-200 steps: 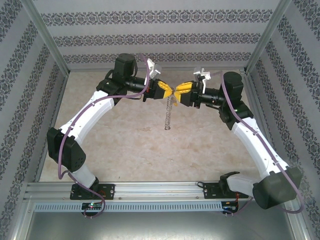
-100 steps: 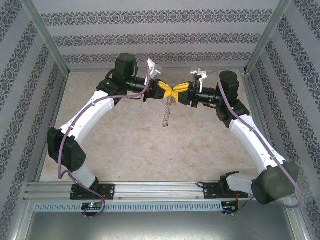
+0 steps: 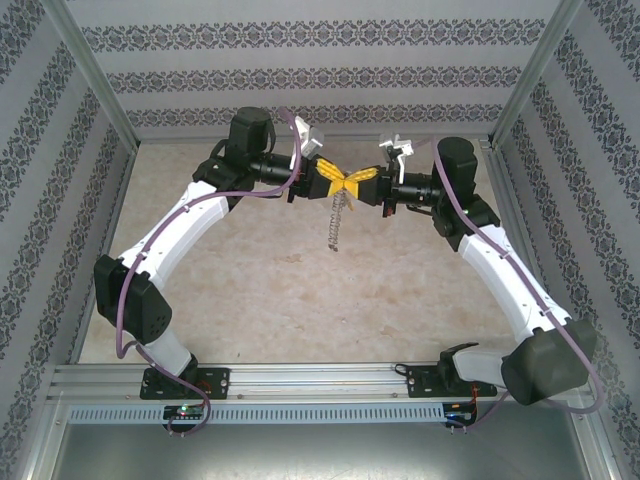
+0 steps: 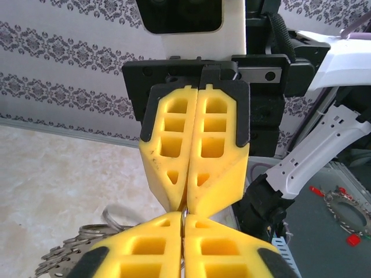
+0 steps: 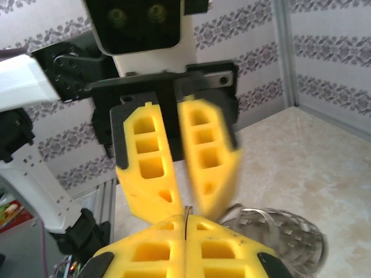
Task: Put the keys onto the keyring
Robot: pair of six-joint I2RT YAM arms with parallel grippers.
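Note:
The keyring point(image 3: 338, 225) hangs in mid-air over the back of the table, its silver pieces dangling in a string. Both grippers meet tip to tip at its top. My right gripper point(image 3: 351, 184) is shut on the ring's thin wire point(image 5: 186, 223), which stands up between its yellow pads. Facing it, my left gripper point(image 5: 191, 209) has its fingers parted on either side of the wire, one finger blurred. From the left wrist the wire point(image 4: 183, 215) runs between both pairs of tips, and silver pieces point(image 4: 69, 258) lie below. The keys are out of view.
The beige table top point(image 3: 300, 300) is boxed in by patterned walls with metal posts point(image 3: 95, 85) at the sides. An aluminium rail point(image 3: 320, 380) carrying the arm bases runs along the near edge.
The right gripper's jaws have closed onto the ring wire. The left gripper's jaws have begun to part. The meeting point and the hanging ring have hardly moved.

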